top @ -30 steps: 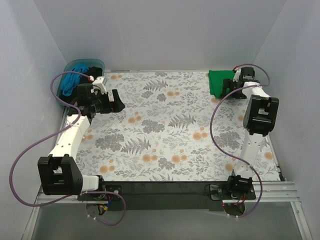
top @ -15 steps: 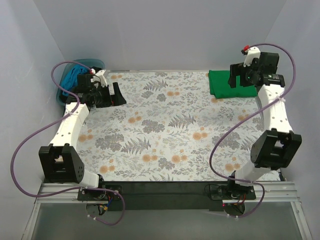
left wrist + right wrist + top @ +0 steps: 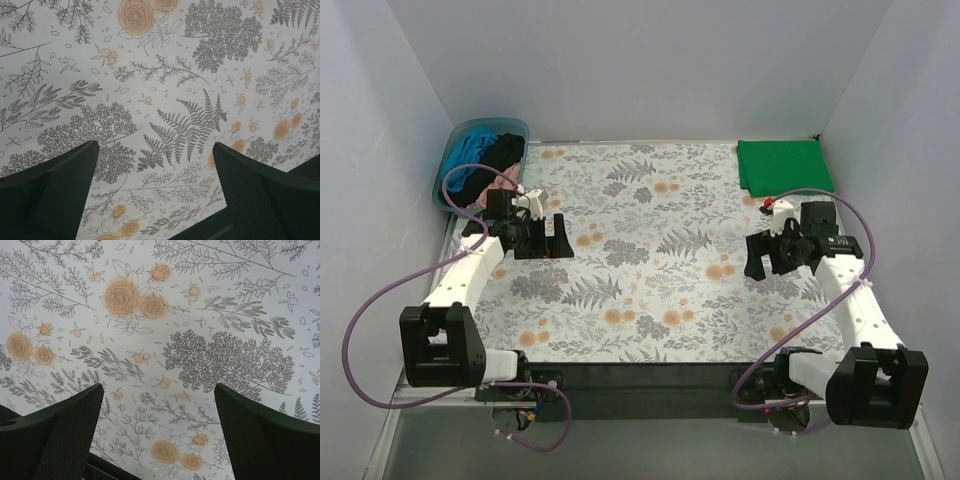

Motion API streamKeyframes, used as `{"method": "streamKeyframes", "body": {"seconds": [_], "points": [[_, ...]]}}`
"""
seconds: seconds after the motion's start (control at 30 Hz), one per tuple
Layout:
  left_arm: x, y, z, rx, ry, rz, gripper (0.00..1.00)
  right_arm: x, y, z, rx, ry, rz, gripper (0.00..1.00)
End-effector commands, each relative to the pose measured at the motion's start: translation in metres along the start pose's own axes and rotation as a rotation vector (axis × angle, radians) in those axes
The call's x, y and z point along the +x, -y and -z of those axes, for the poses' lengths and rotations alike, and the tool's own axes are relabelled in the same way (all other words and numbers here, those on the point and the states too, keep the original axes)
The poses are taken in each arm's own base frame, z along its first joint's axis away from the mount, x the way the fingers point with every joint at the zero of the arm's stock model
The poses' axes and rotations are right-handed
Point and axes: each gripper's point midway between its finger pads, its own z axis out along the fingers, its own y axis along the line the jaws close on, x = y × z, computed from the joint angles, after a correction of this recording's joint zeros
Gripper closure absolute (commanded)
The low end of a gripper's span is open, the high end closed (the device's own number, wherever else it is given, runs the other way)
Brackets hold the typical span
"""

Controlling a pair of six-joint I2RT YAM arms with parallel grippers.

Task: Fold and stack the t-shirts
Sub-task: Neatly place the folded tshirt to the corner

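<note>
2 pincers are mine: the left pincer (image 3: 545, 238) and right pincer (image 3: 763, 257) both hang wide open above the flowered tablecloth (image 3: 650, 250), gripping nothing. 1 green t-shirt (image 3: 785, 166) lies folded at the far right corner. A teal shirt (image 3: 468, 152), a black shirt (image 3: 506, 150) and perhaps a pink one sit heaped in the tub (image 3: 448, 160) far left.

Your right hand (image 3: 761, 256) has pulled back from the far corner, where it sat over the green t-shirt (image 3: 785, 166). It now hangs over the worktop (image 3: 650, 270), nearer its base. Your left hand (image 3: 548, 238) has drifted off the tub (image 3: 483, 124) toward you, uncovering the t-shirts (image 3: 485, 158) inside it.
</note>
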Motion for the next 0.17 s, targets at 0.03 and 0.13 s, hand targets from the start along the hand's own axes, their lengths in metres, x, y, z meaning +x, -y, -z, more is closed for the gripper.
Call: {"method": "streamKeyframes", "body": {"seconds": [0.03,0.13], "points": [[-0.010,0.012,0.019,0.012,0.084,-0.080,0.02,-0.007,-0.004,0.006,0.006,0.075,0.067,0.02],[-0.017,0.017,0.030,0.013,0.131,-0.088,0.02,-0.008,-0.005,0.006,0.002,0.081,0.068,0.02]]}}
